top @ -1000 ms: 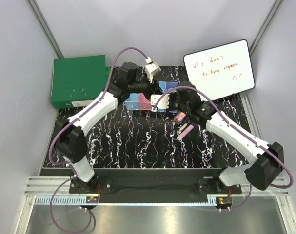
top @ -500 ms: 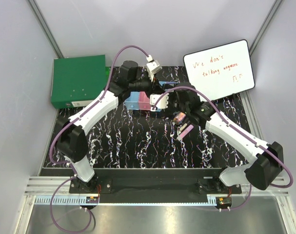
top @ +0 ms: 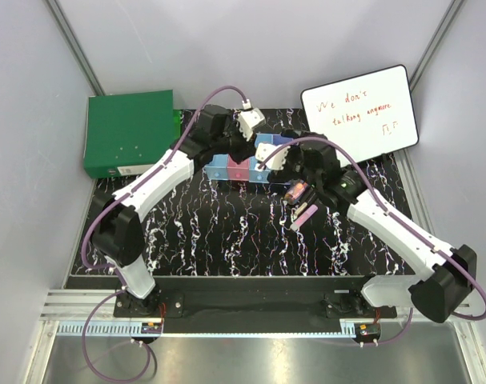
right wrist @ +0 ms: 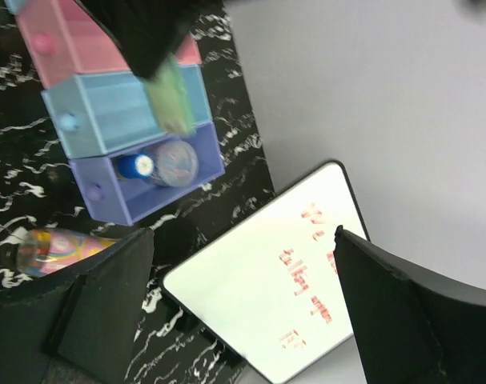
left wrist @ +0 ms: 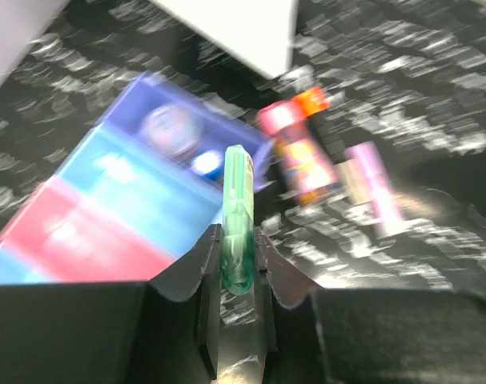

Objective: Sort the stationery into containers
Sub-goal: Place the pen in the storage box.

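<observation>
Holding the green stick (left wrist: pixel 236 192) in the left gripper (left wrist: pixel 236 234): jaws clamped on its lower end, the rest poking forward past the fingertips. It hangs over the row of bins (top: pixel 230 170), not in one yet. From the right wrist view the stick lies across the light blue bin (right wrist: pixel 106 120) next to the purple bin (right wrist: pixel 114 200). Height above the rim I can't tell, since both wrist views are blurred. Purple bin already has the grey-purple disc (right wrist: pixel 175 160) and the small blue piece (right wrist: pixel 137 166). I see nothing in the light blue one, so I'd take that as the drop target.

Right gripper (right wrist: pixel 243 240): fingers wide apart, nothing in them, sitting near the purple end of the row. That's close to the left arm, so keep it out of the left wrist's path.

For a clean drop:
- Line the stick's long axis up with the bin's. A skewed release would likely bridge the walls.
- Tip it down into the bin, go low, then let go.
- Don't nudge the row. It's light plastic and probably slides.

Not yet sorted: orange and pink marker (top: pixel 296 192) and pink marker (top: pixel 305 214), near each other on the table just in front of the purple end.
</observation>
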